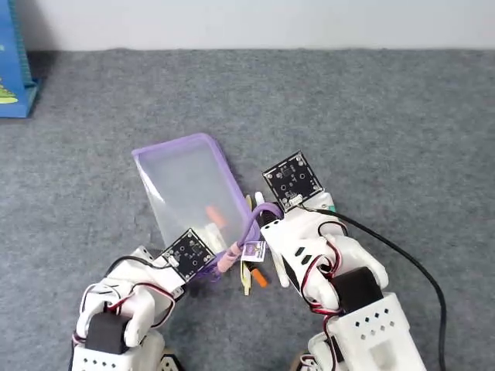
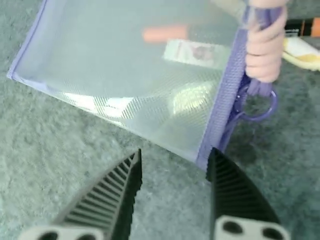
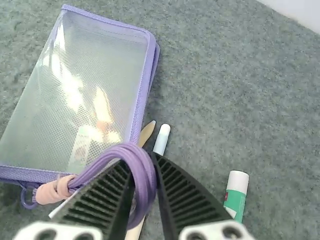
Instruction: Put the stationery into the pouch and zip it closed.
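The translucent pouch [image 1: 186, 182] with purple edging lies flat on the grey carpet, an orange stick [image 1: 215, 216] inside it. My right gripper [image 3: 143, 169] is shut on the pouch's purple strap [image 3: 145, 172], which loops up beside the zipper edge [image 1: 259, 220]. My left gripper [image 2: 172, 172] is open just short of the pouch's near corner [image 2: 202, 160], touching nothing. A pink sleeve [image 2: 265, 50] and purple ring [image 2: 256, 104] hang at that corner. Outside the pouch lie a white pen [image 3: 161, 139], a cream pencil [image 3: 146, 132], an orange marker [image 1: 259, 277] and a green-and-white glue stick [image 3: 236, 195].
A blue box [image 1: 14, 66] stands at the far left edge. Open carpet [image 1: 371, 116] stretches behind and to the right of the pouch. A black cable [image 1: 402, 259] trails from the right arm.
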Robot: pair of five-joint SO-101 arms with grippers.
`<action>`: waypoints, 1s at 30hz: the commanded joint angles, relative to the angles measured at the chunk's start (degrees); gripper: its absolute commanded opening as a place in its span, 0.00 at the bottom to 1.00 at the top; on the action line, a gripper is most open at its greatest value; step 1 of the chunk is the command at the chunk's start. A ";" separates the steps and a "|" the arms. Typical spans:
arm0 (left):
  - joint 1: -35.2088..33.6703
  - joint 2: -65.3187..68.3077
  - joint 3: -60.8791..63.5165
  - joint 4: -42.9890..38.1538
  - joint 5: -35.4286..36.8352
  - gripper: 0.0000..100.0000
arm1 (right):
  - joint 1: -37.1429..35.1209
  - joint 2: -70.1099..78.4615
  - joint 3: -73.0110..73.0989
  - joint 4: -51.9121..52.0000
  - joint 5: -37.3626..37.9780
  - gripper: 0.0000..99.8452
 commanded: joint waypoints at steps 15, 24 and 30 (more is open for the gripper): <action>0.26 5.98 -4.62 0.70 4.92 0.16 | 0.57 -0.75 -0.97 -0.84 -0.53 0.01; -1.32 31.03 -21.93 2.37 5.80 0.13 | 0.57 -0.66 -0.88 -0.75 -0.53 0.01; -0.35 45.27 -24.66 0.70 6.42 0.13 | 0.57 -0.66 -0.79 -0.75 -0.53 0.01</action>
